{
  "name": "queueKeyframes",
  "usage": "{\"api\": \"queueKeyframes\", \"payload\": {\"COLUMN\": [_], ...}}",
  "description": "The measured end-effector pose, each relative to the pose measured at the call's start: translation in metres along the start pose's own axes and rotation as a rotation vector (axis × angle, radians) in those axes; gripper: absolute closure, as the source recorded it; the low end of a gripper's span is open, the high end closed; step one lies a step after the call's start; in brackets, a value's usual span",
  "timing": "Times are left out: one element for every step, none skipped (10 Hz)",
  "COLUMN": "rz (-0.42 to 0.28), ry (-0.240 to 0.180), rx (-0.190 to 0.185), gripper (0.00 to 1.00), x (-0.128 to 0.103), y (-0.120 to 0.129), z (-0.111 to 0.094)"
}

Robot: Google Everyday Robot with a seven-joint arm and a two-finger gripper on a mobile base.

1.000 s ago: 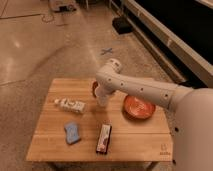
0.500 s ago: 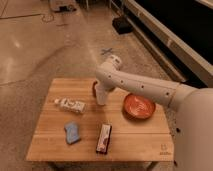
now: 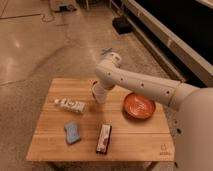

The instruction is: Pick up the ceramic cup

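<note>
My gripper (image 3: 95,90) is low over the back middle of the wooden table (image 3: 55,150), at the end of the white arm (image 3: 140,85) that reaches in from the right. The arm's wrist covers the spot under it. The ceramic cup is partly hidden; I can make out its reddish rim at the gripper's fingers. Whether anything is held does not show.
A wide orange bowl (image 3: 139,106) sits right of the gripper. A white bottle (image 3: 70,105) lies on its side to the left. A blue sponge (image 3: 72,133) and a dark oblong packet (image 3: 104,138) lie nearer the front. Cables and a black object (image 3: 122,24) are on the floor behind.
The wrist has risen a little above the tabletop at the back middle. The things on the table have not moved.
</note>
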Motion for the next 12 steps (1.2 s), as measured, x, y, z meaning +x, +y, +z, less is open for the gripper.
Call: {"api": "queueKeyframes", "payload": {"rz": [-0.004,-0.010,-0.016,-0.020,-0.026,-0.033,-0.039,-0.045,-0.049,-0.053,-0.059,-0.065], "ry": [-0.005,-0.022,-0.034,-0.045,-0.060,-0.076,-0.088,-0.099,-0.109,-0.115,-0.119,-0.123], "rx": [-0.004,-0.015,-0.023,-0.027,-0.031,-0.033,-0.035,-0.037,-0.039,-0.042,-0.049,-0.060], "gripper": [0.64,0.52,0.44,0.36,0.26,0.21,0.20,0.20,0.20,0.20,0.20,0.20], "x": [-0.001,-0.003,-0.005,-0.007,-0.009,-0.011,-0.012,-0.013,-0.013,-0.014,-0.016,-0.018], "y": [0.000,0.002,0.004,0.006,0.006,0.005,0.005,0.004,0.005,0.005,0.005,0.008], "z": [0.000,0.006,0.013,0.018,0.021,0.021,0.021,0.020,0.021,0.021,0.024,0.029]}}
